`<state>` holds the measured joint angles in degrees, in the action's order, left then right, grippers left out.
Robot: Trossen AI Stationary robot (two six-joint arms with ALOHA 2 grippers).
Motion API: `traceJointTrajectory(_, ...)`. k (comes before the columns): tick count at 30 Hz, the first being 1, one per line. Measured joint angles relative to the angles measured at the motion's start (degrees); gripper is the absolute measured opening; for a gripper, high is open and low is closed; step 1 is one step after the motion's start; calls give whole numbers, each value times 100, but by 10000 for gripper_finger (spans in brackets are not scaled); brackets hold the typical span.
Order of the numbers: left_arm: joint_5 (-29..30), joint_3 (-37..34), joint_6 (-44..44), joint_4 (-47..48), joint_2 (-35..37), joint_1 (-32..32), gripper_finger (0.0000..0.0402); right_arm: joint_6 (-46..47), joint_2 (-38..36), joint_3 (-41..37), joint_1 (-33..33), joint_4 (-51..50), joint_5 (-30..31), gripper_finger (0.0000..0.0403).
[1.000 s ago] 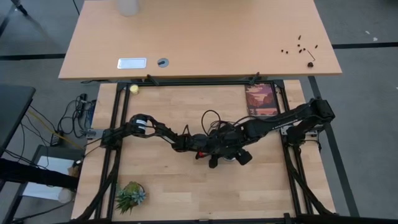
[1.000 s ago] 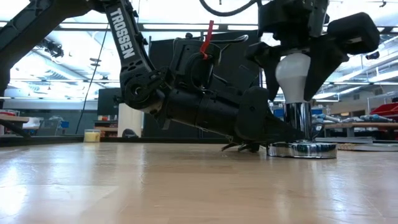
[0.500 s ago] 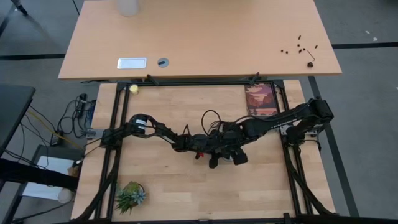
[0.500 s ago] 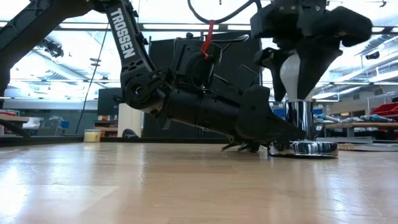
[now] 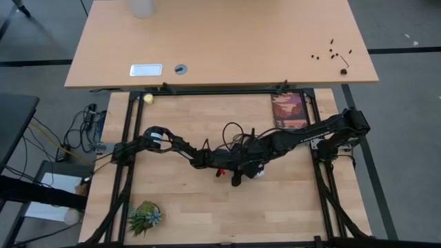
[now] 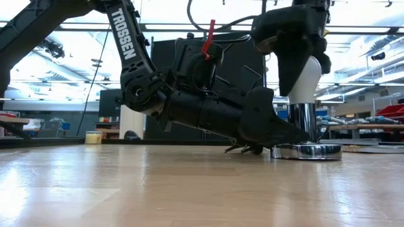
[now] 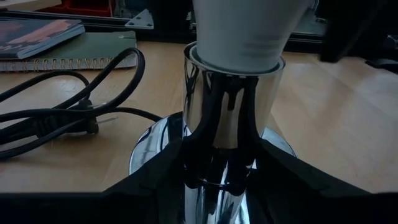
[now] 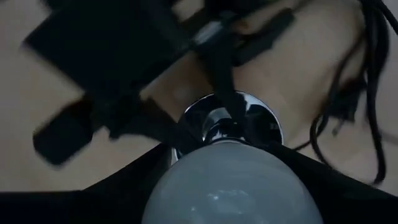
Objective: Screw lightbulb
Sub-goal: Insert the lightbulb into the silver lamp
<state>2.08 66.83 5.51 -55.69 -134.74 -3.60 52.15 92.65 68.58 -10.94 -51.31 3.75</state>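
Your right gripper (image 6: 302, 60) comes down from above with its fingers on either side of the lightbulb (image 6: 306, 79), part-open around the white dome. The bulb stands upright, base down in the chrome socket (image 7: 233, 118), which rises from a round chrome foot (image 6: 307, 151) on the table. Your left gripper (image 7: 217, 180) lies low along the tabletop with a finger on each side of the socket stem, part-open around it and bracing it.

For the turn, as a judgement: keep the right wrist straight above the socket axis, so the bulb spins without tipping. Press down only lightly; a cross-thread is the main risk. Hold the left grip steady, or the foot may spin with the bulb. When the wrist runs out of travel, open, wind back and regrip. How far the thread is already in, you cannot tell.

Surface: pale wooden table (image 5: 179, 207) inside a black frame. A black cord (image 7: 56, 115) loops beside the foot, near enough to snag. A spiral notebook (image 5: 288, 110) lies at the far right, a small green plant (image 5: 144, 216) at the near left corner, a small yellowish jar (image 5: 148, 98) at the far left. A second table (image 5: 220, 41) stands behind. Room: open workshop, bright ceiling lights, benches far off.
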Motion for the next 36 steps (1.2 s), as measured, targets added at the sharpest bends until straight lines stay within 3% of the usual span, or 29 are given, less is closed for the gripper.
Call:
traceJointTrajectory(7, 3, 7, 62, -17, -2, 0, 194, 2823, 3, -4, 2, -291, 57, 272)
traceJointTrajectory(16, -29, 9, 86, -6, -2, 7, 194, 3815, 7, -20, 6, -173, 147, 275)
traceJointTrajectory(21, -43, 9, 88, -5, -2, 11, 194, 3741, 5, -20, 63, -107, 68, 275)
traceJointTrajectory(29, -32, 17, 115, 25, 0, 22, 194, 1901, 5, 196, 212, -442, 83, 285)
traceJointTrajectory(36, -45, 13, 93, 73, 7, 20, 194, 676, -6, 620, 393, -692, -205, 327)
